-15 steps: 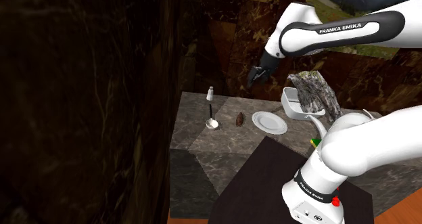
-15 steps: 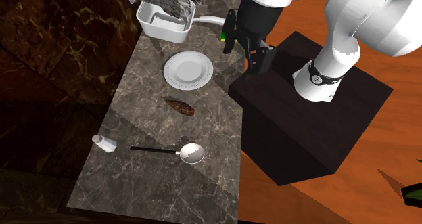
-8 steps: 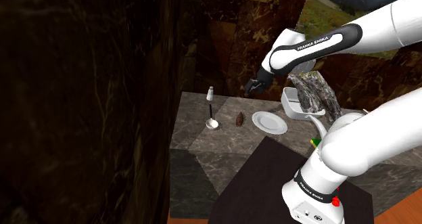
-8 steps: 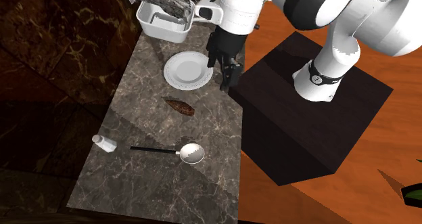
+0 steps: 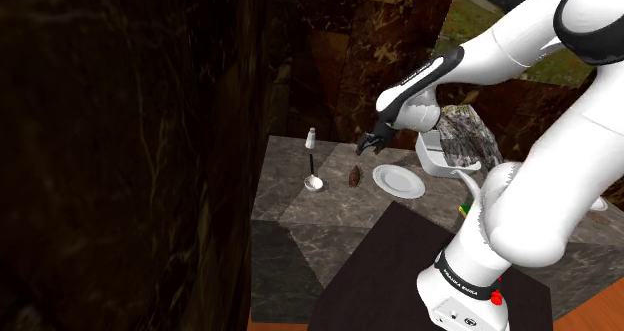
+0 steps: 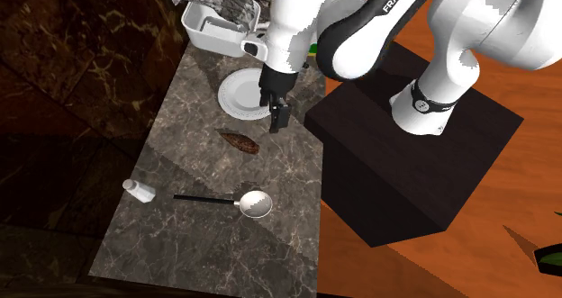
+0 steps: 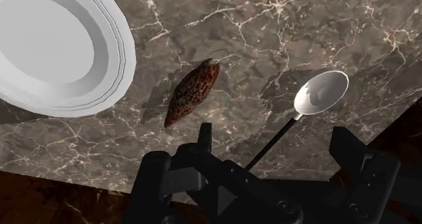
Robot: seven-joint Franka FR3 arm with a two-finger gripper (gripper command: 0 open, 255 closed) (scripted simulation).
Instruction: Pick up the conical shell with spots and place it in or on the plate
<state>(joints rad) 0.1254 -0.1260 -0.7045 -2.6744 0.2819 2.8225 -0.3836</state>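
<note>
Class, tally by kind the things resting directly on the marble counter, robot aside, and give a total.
Plate: 2
Spotted shell: 1
Spoon: 1
Shaker: 1
White tub: 1
Total: 6
A partly hidden green thing is left uncounted.

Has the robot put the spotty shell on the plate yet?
Not yet. Nothing looks done: the spotted brown shell lies on the marble counter beside the bare white plate. In hand: the gripper hovers open above the counter by the plate's edge, holding nothing. Left: go down, grasp the shell, lift it and set it on the plate.
</note>
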